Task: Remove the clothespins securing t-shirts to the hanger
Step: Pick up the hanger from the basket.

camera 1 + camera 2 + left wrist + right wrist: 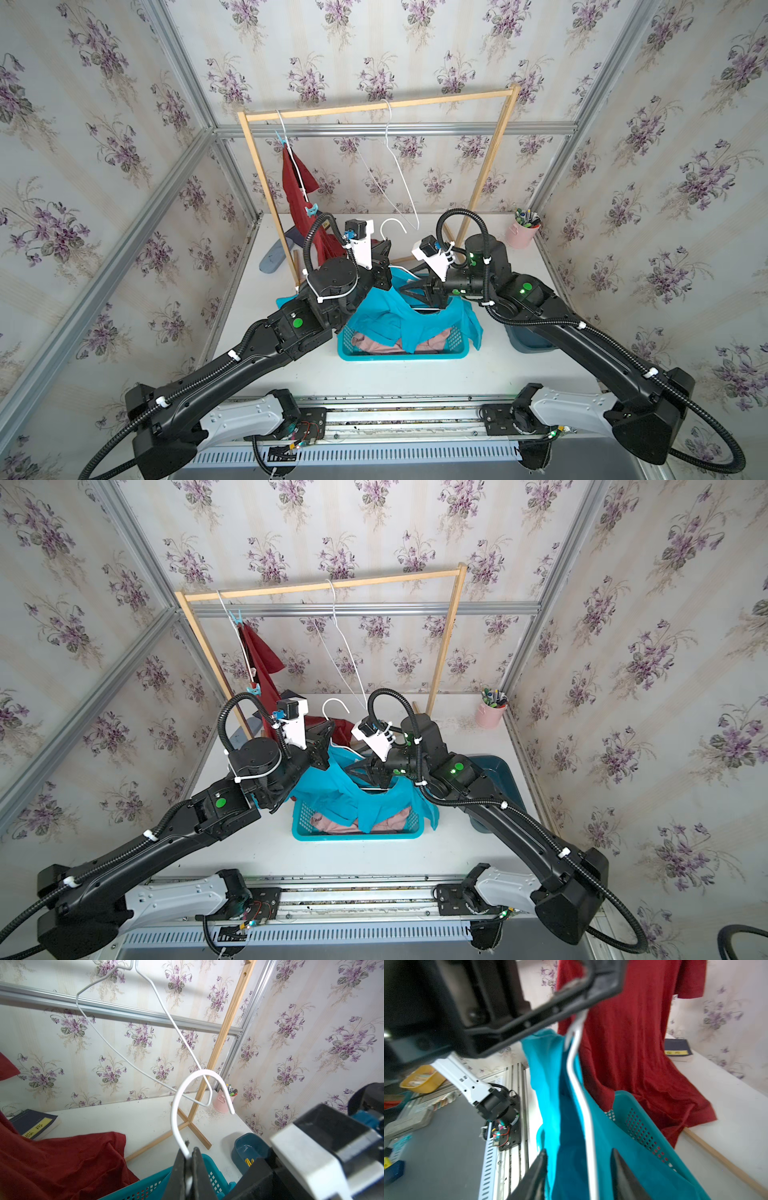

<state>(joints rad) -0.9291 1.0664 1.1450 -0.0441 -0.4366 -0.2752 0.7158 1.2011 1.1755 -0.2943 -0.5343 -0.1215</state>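
My left gripper (190, 1151) is shut on the neck of a white wire hanger (187, 1093) above the teal basket (399, 355). The turquoise t-shirt (382, 320) hangs from that hanger and drapes over the basket. My right gripper (579, 1152) is open, its jaws either side of the hanger wire (583, 1095) and the turquoise cloth. The dark red t-shirt (297, 195) hangs on the rack, pinned by two light blue clothespins (280, 139) (311, 210). A pale pink t-shirt (374, 343) lies in the basket. Yellow clothespins (248, 1161) lie in a dark blue bin (247, 1147).
The wooden rack (374, 106) stands at the back with a bare white hanger (399, 166) on its bar. A pink cup of pens (521, 232) is at the back right. A dark book (33, 1124) lies behind the red shirt. The rack's foot (199, 1134) crosses the table.
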